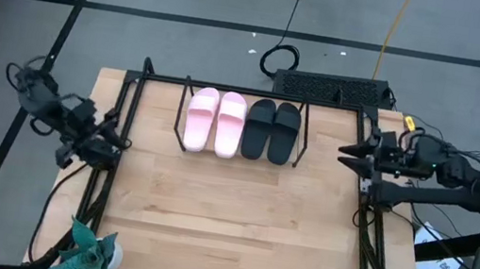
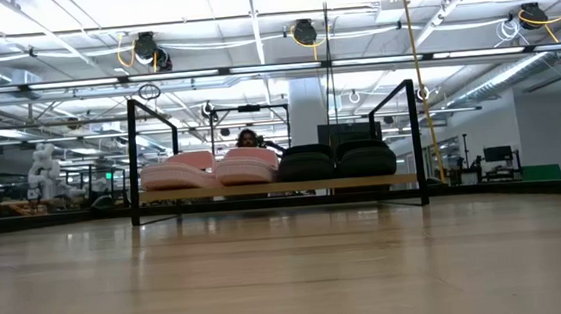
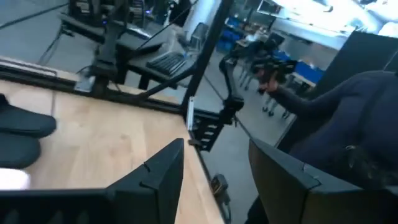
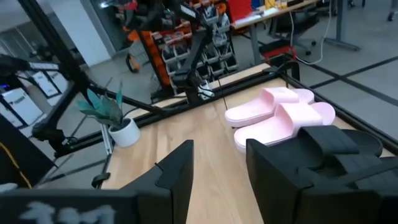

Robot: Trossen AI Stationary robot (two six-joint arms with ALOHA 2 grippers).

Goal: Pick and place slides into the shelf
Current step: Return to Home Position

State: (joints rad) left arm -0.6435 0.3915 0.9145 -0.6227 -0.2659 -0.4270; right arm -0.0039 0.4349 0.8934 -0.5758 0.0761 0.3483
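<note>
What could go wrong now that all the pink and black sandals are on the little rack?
1. The open right gripper points at the low black-rod shelf with its wooden board from the right edge of the light wooden table. A wide swing might knock the shelf.
2. The two pale pink slide sandals and two black slide sandals lie packed side by side, so a bump might push one off.
The open left gripper sits at the left edge, farther away.
</note>
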